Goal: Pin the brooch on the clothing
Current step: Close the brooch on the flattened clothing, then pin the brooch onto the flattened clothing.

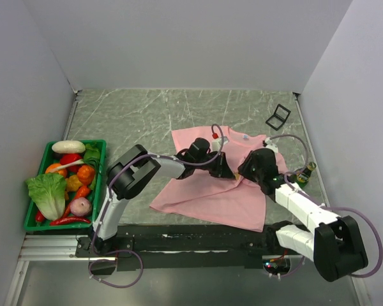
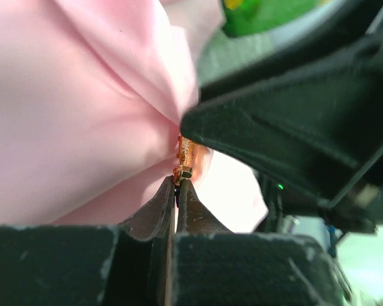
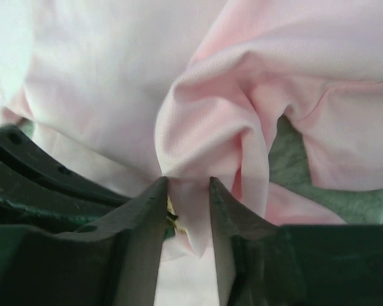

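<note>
Currently your left pincer (image 2: 177, 183) is pinching the lower end of the brooch (image 2: 184, 155), its fingers pressed together, tight against a gathered fold of the clothing (image 2: 83, 115). Your right pincer (image 3: 188, 191) is standing spread, with a ridge of the pink cloth hanging between its fingers. Both pincers are meeting over the middle of the clothing, which is lying on the worktop (image 1: 140, 115). A green basket (image 1: 51, 227) of vegetables is sitting far left.
</note>
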Controlling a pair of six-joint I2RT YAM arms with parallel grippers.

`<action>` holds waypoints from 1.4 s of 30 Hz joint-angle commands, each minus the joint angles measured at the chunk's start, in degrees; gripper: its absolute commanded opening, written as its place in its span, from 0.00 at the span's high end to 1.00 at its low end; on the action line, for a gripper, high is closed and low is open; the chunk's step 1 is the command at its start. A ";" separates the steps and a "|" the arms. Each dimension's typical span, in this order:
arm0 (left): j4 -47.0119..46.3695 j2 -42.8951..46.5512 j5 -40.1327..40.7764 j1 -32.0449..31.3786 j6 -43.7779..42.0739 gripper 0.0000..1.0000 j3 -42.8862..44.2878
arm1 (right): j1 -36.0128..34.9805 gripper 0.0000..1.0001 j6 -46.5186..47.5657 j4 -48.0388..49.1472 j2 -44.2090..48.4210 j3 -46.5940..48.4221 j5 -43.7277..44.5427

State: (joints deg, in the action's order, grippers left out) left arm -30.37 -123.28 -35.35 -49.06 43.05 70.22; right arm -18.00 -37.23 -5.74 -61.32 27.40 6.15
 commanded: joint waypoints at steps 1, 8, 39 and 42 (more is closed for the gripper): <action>-8.04 -1.16 -9.55 -0.69 2.39 0.99 3.08 | 5.95 0.49 0.41 0.20 4.18 -1.21 -8.69; -9.88 -3.19 -10.35 -0.07 4.50 0.99 4.31 | 12.72 0.42 1.73 -2.87 9.72 -1.56 -16.25; -12.87 -5.21 -12.28 1.60 6.79 0.99 5.19 | 23.27 0.41 -2.58 0.92 19.39 -11.66 -31.29; -13.31 -5.13 -12.28 1.86 7.14 0.99 5.02 | 24.23 0.41 -2.84 0.29 20.53 -12.45 -31.11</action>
State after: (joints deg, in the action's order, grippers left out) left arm -40.01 -128.42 -45.91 -47.62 49.41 73.28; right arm 4.86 -39.46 -6.98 -42.57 15.66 -25.15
